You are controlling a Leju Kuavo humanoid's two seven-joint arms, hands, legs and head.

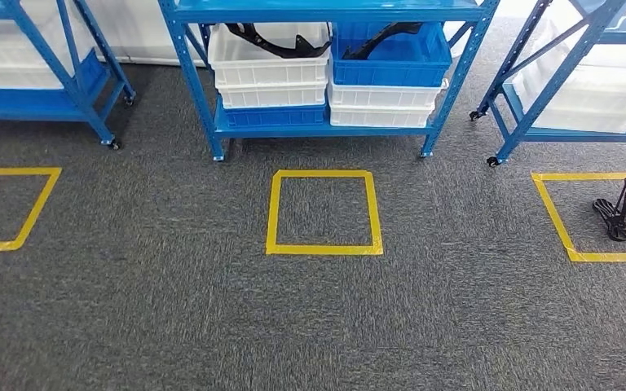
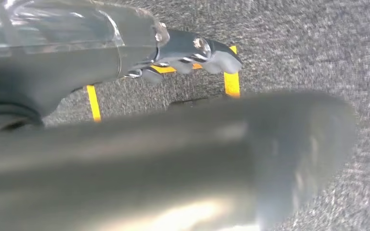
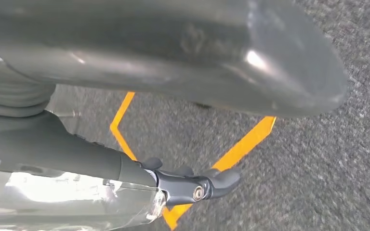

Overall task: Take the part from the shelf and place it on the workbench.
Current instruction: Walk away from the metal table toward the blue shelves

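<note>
The black curved plastic part [image 1: 277, 39] lies at twelve o'clock in the white plastic crate [image 1: 269, 69] on the blue metal shelf [image 1: 326, 12], long axis crosswise. Both my hands hang over grey carpet, equally distant: left hand [image 2: 192, 55] and right hand [image 3: 192, 185] hold nothing, fingers loosely apart.

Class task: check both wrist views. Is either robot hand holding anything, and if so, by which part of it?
Nothing is held. The left hand and right hand both hang over the carpet with nothing in their fingers. The dark part lies in a white bin on the shelf.
</note>
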